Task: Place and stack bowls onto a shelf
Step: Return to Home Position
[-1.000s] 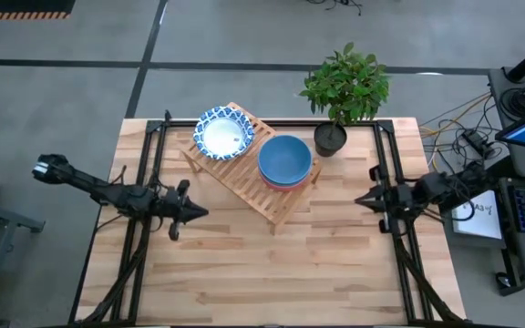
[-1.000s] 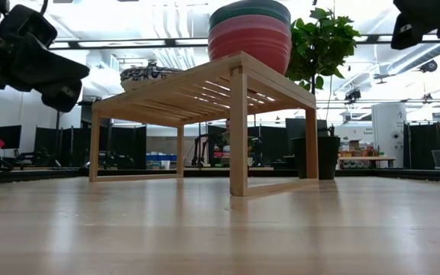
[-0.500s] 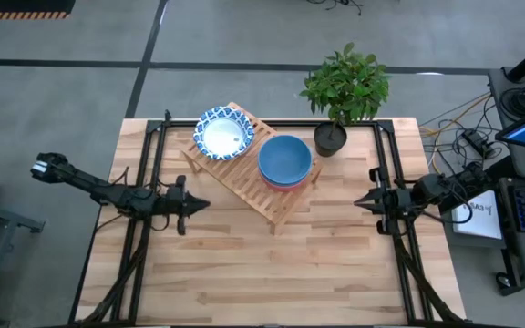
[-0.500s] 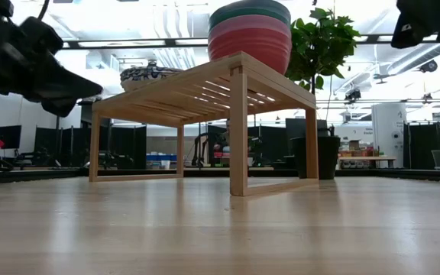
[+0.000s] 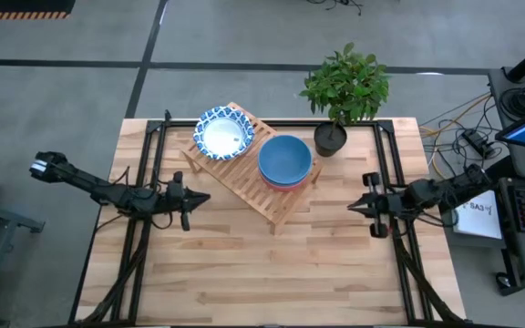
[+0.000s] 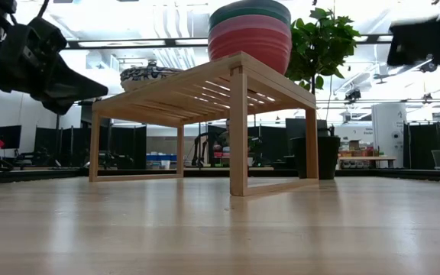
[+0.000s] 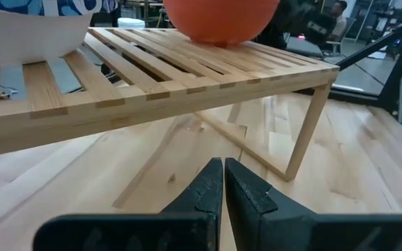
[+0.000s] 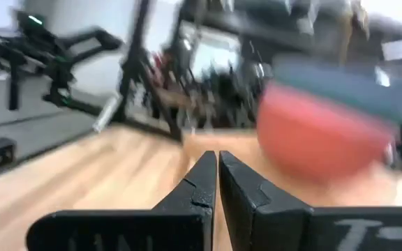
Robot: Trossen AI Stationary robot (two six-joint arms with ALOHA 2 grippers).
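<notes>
The wooden slatted shelf [image 5: 244, 179] stands slantwise at the far middle of the table. On its far-left end sits a white bowl with a blue patterned rim [image 5: 224, 134]. On the right end is a stack with a blue bowl [image 5: 284, 159] on top; the low view shows a red bowl [image 6: 249, 42] at its base, resting on the slats. My left gripper [image 5: 206, 197] is shut, left of the shelf, pointing at it [image 7: 223, 164]. My right gripper [image 5: 351, 207] is shut, right of the shelf [image 8: 218, 157]. Neither holds anything.
A potted plant [image 5: 344, 87] in a dark pot [image 5: 330, 139] stands at the far edge beside the shelf's right end. Black metal frame rails [image 5: 144, 182] run along the table's left and right sides. Bare wood [image 5: 262, 273] lies across the near half.
My left gripper has swung its tip toward the far edge and the shelf, staying shut in place. My right gripper has sunk a little toward the table, still shut. The bowls and the shelf have not moved.
</notes>
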